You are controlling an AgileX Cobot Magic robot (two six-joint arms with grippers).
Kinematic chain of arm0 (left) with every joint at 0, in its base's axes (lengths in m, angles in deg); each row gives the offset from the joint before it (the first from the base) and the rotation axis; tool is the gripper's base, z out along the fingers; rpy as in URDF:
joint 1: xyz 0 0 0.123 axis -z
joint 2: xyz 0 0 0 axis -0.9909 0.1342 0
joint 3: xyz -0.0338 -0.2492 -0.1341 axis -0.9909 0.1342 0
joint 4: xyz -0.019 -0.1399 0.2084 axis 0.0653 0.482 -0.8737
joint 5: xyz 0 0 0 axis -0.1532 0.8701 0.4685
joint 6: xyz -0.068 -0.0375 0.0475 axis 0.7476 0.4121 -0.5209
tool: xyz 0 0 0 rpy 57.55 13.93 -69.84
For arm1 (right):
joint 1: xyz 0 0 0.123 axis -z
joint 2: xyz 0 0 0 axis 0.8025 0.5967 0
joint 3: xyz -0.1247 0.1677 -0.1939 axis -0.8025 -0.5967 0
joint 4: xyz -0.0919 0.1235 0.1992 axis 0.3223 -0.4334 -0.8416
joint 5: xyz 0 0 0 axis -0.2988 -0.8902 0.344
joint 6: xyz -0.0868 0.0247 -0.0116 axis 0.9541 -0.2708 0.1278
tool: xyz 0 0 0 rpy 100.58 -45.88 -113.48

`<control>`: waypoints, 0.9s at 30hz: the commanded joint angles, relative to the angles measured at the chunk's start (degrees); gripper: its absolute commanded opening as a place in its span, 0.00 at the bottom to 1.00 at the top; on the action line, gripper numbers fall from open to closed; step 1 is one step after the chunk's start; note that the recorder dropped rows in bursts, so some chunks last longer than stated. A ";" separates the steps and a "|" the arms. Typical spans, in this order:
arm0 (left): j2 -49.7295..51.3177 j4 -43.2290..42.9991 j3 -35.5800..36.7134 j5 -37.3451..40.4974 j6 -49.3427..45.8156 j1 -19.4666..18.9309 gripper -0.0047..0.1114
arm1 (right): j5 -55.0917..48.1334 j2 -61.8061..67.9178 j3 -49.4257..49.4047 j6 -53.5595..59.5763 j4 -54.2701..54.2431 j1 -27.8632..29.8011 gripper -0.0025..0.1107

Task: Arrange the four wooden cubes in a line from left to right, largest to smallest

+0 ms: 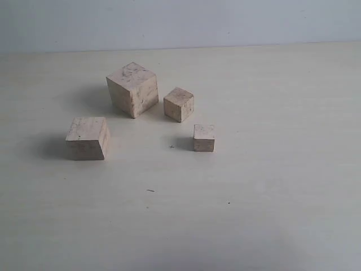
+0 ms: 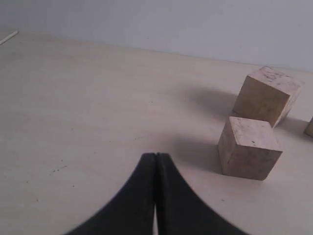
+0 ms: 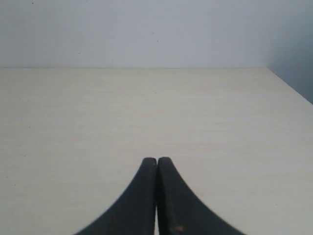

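A pale cream table fills nearly the whole scene, its matte top marked with faint streaks of grain running across the exterior view. A few tiny dark specks dot the surface toward the near side. Behind it rises a plain wall of light bluish grey, bare and even, meeting the table's far edge in a straight line. In the right wrist view a side edge of the tabletop runs at a slant, with a duller grey surface beyond it. The light is soft and diffuse; shadows on the table are blurred at the edges and fall leftward in the exterior view.
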 commanded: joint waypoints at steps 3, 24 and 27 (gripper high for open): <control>-0.34 -0.06 0.21 -0.66 0.00 0.35 0.04 | 0.71 -0.48 -0.26 0.00 0.45 0.25 0.02; -0.34 -0.06 0.21 -0.66 0.00 0.35 0.04 | 26.15 -0.48 -0.26 0.00 -10.55 0.25 0.02; -0.34 -0.06 0.21 -0.66 0.00 0.35 0.04 | 33.60 -0.48 1.53 -7.26 -10.55 0.25 0.02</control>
